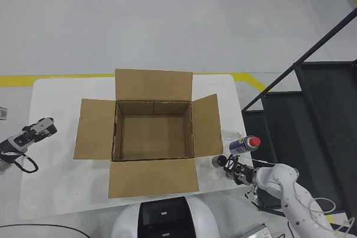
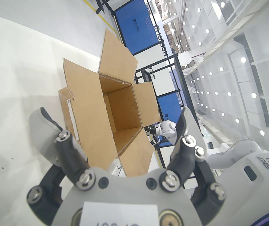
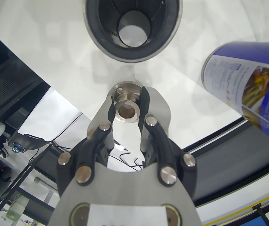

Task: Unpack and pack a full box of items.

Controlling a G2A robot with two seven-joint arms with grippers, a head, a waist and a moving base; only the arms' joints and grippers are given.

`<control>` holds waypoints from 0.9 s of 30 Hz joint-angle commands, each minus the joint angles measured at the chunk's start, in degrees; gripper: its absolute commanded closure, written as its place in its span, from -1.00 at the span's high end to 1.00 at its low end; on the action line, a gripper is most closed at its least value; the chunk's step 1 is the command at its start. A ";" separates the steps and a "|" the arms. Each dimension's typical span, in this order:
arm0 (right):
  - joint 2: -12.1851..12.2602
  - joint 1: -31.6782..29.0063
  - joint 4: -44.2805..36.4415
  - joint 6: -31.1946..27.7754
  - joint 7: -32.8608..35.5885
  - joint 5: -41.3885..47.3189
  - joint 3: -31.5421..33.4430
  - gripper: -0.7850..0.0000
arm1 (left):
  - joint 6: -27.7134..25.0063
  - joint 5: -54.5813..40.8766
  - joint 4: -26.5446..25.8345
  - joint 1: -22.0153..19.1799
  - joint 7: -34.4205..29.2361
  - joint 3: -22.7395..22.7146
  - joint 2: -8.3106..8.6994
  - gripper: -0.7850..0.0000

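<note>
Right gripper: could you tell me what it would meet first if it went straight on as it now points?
Probably the dark metal-rimmed cylinder just ahead; the held metal fitting would touch it first. The spray can sits aside.

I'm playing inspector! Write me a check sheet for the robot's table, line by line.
Surface: white table, no spills seen.
Job's things: open box, empty inside; spray can and dark tube beside it; metal fitting in the right pincer.
Clutter: nothing seen.
Pincers: left pincer open, apart from the box; right pincer shut on the fitting near the table's edge.
Cables: thin cords on the floor below the table.
Surroundings: yellow floor line, dark steps.
</note>
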 commanded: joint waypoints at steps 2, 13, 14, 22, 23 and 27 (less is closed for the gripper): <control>0.25 -2.04 -2.56 0.01 -0.62 -0.14 1.02 -1.00 | 0.00 0.00 0.00 0.00 0.00 0.00 0.00 1.00; 1.89 -16.40 -19.87 -7.09 -1.83 1.03 11.77 -1.00 | 0.00 0.00 0.00 0.00 0.00 0.00 0.00 1.00; 2.01 -17.90 -21.61 -8.00 -2.18 1.65 13.28 -1.00 | 0.00 0.00 0.00 0.00 0.00 0.00 0.00 1.00; 2.20 -25.70 -31.53 -8.29 -4.04 11.40 22.21 -1.00 | 0.00 0.00 0.00 0.00 0.00 0.00 0.00 1.00; 2.18 -26.20 -32.24 -7.58 -3.54 12.78 22.73 -1.00 | 0.00 0.00 0.00 0.00 0.00 0.00 0.00 1.00; 2.21 -26.99 -34.08 -5.94 -2.13 16.42 23.99 -1.00 | 0.00 0.00 0.00 0.00 0.00 0.00 0.00 1.00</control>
